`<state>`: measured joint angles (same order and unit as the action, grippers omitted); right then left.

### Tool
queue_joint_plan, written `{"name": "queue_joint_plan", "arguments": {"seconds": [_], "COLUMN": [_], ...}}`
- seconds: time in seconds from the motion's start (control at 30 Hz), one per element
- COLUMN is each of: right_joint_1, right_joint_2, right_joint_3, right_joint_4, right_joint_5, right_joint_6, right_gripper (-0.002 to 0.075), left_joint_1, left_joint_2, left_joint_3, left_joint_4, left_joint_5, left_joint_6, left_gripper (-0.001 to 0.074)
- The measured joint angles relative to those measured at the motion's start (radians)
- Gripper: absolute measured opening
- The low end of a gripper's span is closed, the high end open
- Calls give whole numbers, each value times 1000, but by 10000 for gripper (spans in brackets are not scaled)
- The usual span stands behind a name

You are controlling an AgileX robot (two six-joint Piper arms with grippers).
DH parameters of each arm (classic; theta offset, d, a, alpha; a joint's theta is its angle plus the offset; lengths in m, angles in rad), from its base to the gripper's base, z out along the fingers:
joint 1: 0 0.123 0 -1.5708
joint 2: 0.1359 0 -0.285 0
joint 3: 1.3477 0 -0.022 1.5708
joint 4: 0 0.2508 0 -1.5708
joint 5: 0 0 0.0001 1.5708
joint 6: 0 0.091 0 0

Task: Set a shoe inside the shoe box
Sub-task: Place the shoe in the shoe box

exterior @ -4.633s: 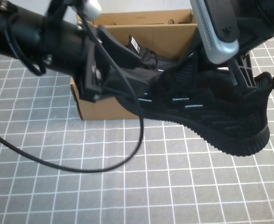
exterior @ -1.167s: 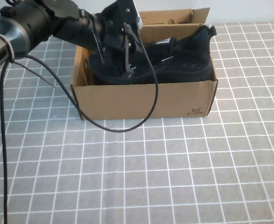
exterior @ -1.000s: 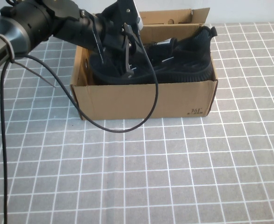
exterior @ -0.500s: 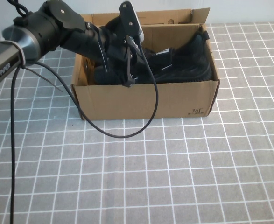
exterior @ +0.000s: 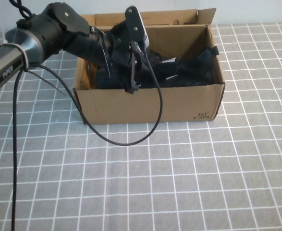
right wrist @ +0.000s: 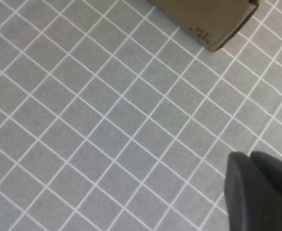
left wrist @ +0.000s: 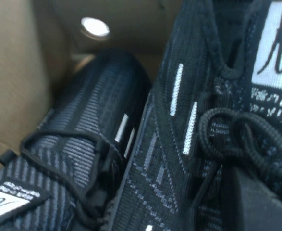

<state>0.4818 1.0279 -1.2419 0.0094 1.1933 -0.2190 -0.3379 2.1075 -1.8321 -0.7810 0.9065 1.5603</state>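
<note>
The brown shoe box stands open at the back middle of the gridded mat. Inside it lies the black shoe, its heel toward the right wall and its heel tab still over the rim. My left gripper reaches down into the box from the left. In the left wrist view it is shut on the shoe at the laces beside the white tongue label. A second matching shoe lies next to it in the box. My right gripper is shut with nothing in it, hovering over the mat near the shoe box's printed corner.
A black cable hangs from the left arm over the box's front wall onto the mat. The box's lid flap stands up at the back. A round hole shows in the box's side wall.
The shoe's heel, which stuck up above the box's right rim, has come lower but still pokes over it. The left arm has lowered a little with it.
</note>
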Motion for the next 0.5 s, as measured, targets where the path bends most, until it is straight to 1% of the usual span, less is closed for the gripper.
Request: {"name": "queue_joint_plan", "arguments": {"seconds": [0.23, 0.5], "right_joint_1": [0, 0], "right_joint_2": [0, 0], "right_joint_3": [0, 0], "right_joint_4": [2, 4], "right_joint_5": [-9, -11], "right_joint_6": [0, 0], "right_gripper": [-16, -16], "left_joint_1": [0, 0], "left_joint_2": [2, 57], "left_joint_3": [0, -5], "left_joint_4": [51, 44], "left_joint_5": [2, -2], "left_joint_6": [0, 0], "left_gripper": [21, 21]}}
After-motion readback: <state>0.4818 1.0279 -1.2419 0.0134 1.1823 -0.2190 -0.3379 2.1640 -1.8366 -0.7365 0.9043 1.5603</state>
